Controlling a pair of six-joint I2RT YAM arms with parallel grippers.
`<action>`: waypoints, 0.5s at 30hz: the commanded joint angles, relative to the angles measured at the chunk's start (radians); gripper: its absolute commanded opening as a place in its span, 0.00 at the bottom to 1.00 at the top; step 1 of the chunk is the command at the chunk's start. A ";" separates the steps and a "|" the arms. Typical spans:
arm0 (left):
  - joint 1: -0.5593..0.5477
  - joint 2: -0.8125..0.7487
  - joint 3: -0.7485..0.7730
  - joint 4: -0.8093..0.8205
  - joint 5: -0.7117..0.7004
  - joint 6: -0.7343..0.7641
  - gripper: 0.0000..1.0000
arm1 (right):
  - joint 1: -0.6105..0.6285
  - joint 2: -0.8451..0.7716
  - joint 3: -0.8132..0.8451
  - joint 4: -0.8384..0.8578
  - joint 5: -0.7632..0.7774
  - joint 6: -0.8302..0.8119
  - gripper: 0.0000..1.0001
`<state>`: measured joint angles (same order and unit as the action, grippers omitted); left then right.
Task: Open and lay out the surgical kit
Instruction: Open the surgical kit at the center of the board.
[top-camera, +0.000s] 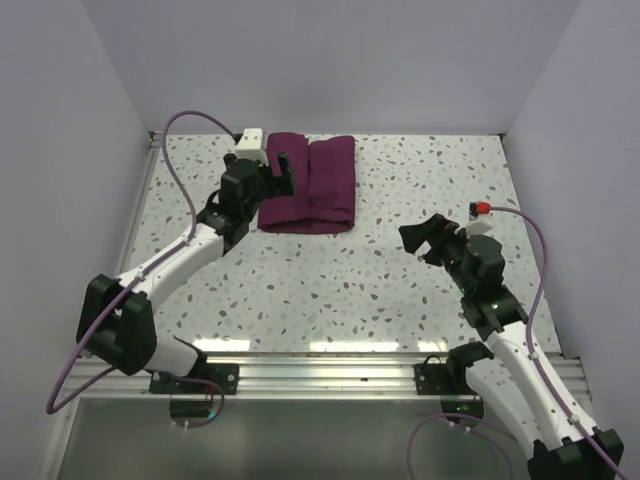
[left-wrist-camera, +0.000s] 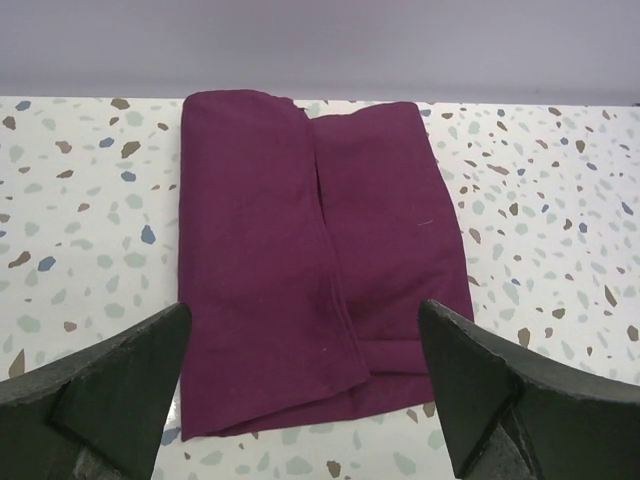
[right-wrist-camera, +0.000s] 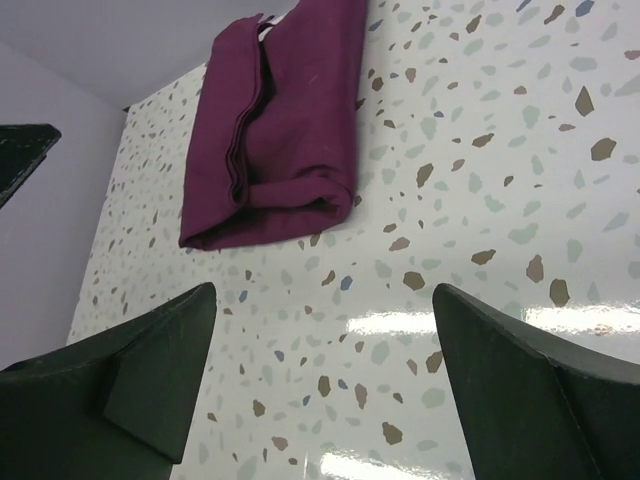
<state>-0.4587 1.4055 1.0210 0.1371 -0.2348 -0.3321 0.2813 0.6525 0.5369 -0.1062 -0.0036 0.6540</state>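
Note:
The surgical kit is a dark purple cloth wrap, folded shut into a rectangle at the back middle of the table. It also shows in the left wrist view and the right wrist view. The steel tray and the instruments are hidden. My left gripper is open and empty, over the wrap's left side; in its wrist view the jaws straddle the wrap's near edge. My right gripper is open and empty, over bare table to the right of the wrap and nearer than it, also in its wrist view.
The speckled table has a metal rail along its near edge and another along its left side. Plain walls close in the back, left and right.

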 joint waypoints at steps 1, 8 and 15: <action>-0.092 0.076 0.109 -0.065 -0.190 0.080 1.00 | 0.002 -0.024 0.008 -0.027 0.054 -0.013 0.94; -0.236 0.355 0.353 -0.297 -0.471 0.061 0.95 | 0.004 0.044 0.060 -0.069 -0.013 -0.051 0.92; -0.291 0.521 0.347 -0.309 -0.488 -0.001 0.87 | 0.002 0.029 0.048 -0.067 -0.007 -0.056 0.92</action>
<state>-0.7513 1.9041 1.3632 -0.1310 -0.6586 -0.2981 0.2817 0.6933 0.5503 -0.1734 0.0025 0.6193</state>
